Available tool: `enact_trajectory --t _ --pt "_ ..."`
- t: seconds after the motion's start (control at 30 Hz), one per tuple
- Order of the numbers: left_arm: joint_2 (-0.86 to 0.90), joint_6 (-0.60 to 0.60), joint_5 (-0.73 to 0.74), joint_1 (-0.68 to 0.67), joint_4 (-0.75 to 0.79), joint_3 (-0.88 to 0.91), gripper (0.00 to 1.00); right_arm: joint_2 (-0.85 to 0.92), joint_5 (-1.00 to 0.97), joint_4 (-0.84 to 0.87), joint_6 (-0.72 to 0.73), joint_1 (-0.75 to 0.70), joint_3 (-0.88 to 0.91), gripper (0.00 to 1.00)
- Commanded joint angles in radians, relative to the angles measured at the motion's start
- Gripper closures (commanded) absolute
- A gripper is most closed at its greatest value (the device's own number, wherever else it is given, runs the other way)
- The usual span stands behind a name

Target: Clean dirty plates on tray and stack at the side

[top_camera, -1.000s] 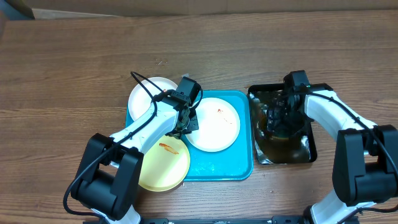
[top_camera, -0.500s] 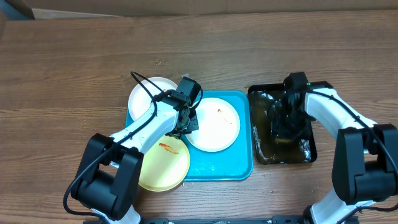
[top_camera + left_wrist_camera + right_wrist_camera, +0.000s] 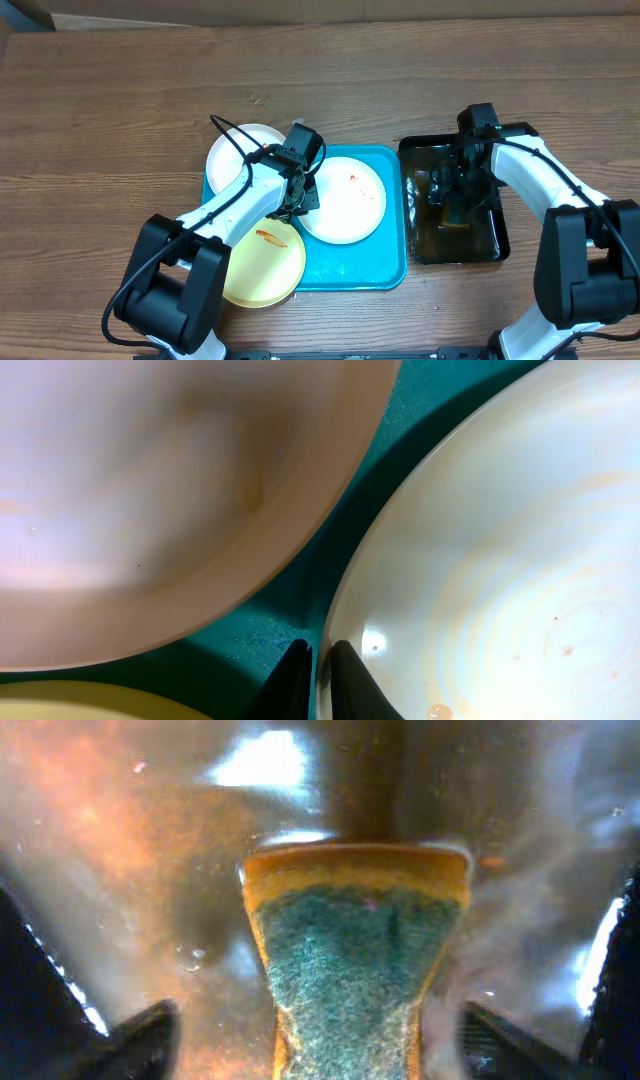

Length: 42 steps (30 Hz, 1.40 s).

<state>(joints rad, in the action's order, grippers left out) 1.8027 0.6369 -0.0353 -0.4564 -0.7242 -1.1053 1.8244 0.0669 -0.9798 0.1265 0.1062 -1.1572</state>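
The cleaning has barely begun. All three plates lie on the turquoise tray (image 3: 370,265), and none is stacked at the side.

The middle white plate (image 3: 350,210) carries an orange-red smear (image 3: 353,180) near its upper part. The pale yellow plate (image 3: 262,272), overhanging the tray's lower left corner, has its own smear (image 3: 270,237). The other white plate (image 3: 235,155) sits over the upper left corner. Its bare part shows a small orange-red spot, and the left arm covers some of it, so it cannot be told whether it has been wiped.

The left gripper (image 3: 298,200) is down between the plates. In the left wrist view its fingers (image 3: 292,675) are nearly together, and the rim of the middle white plate (image 3: 500,560) runs into the thin gap between them. It looks like a pinch on that rim.

The right gripper (image 3: 455,192) reaches into the black tray (image 3: 500,245) of dark water beside the turquoise one. In the right wrist view its fingers stand wide, with the yellow-and-green sponge (image 3: 355,960) between them. There is a gap on each side of the sponge, so it does not look held.

By this reading the sponge has yet to be picked up. Every plate is then left to wipe and stack.
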Motion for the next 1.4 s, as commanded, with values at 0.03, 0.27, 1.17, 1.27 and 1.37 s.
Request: enact_trajectory --t 0.03,0.27,1.17,1.27,1.37 --pt "0.008 -0.005 -0.016 0.003 0.004 0.006 0.89 0.005 -0.025 0.003 -0.001 0.001 -0.02 0.46" --pt "0.008 -0.005 -0.016 0.003 0.004 0.006 0.89 0.005 -0.039 0.004 0.031 0.006 -0.015 0.5" --pt "0.008 -0.005 -0.011 0.003 0.008 0.006 0.96 0.005 -0.054 -0.076 0.147 0.033 -0.108 0.96" --pt "0.008 -0.005 -0.011 0.003 0.007 0.006 0.96 0.004 -0.181 -0.101 0.142 0.056 -0.108 0.96" --pt "0.008 -0.005 -0.011 0.003 0.007 0.006 0.96 0.004 -0.106 -0.077 0.182 0.059 -0.109 0.96"
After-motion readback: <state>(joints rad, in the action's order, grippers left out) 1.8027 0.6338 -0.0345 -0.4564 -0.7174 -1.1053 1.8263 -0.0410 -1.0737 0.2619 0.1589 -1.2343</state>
